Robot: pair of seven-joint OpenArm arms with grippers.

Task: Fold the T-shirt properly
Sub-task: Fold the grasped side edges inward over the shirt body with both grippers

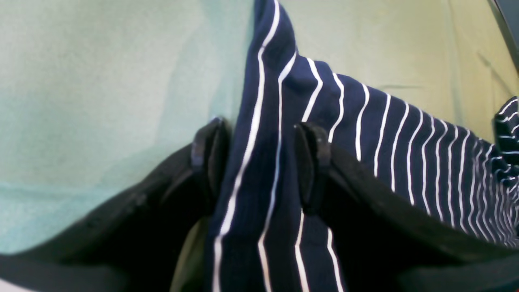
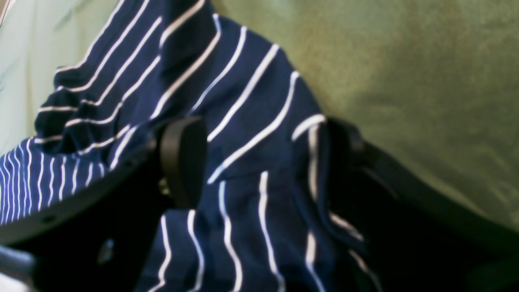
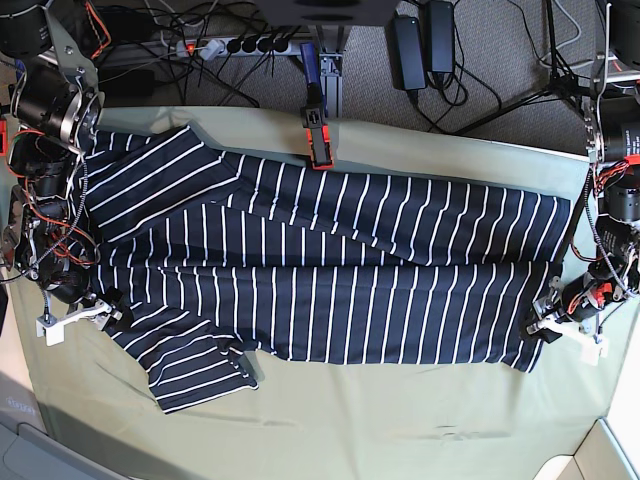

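The navy T-shirt [image 3: 330,270] with thin white stripes lies spread lengthwise on the pale green tablecloth [image 3: 400,420], sleeves at the view's left and hem at its right. My left gripper [image 3: 548,325] sits at the hem's near corner. In the left wrist view its jaws [image 1: 259,125] stand apart, part open, with a raised fold of T-shirt [image 1: 405,134] running between them. My right gripper [image 3: 105,312] is at the near shoulder, beside the lower sleeve. In the right wrist view its jaws [image 2: 261,125] are spread wide, open, with bunched T-shirt [image 2: 243,81] filling the gap and draping over one finger.
An orange and black clamp [image 3: 320,135] grips the table's far edge over the shirt's upper side. Cables and power bricks [image 3: 420,40] lie on the floor beyond. Bare tablecloth runs along the near side, with the table edge at the bottom right corner [image 3: 590,440].
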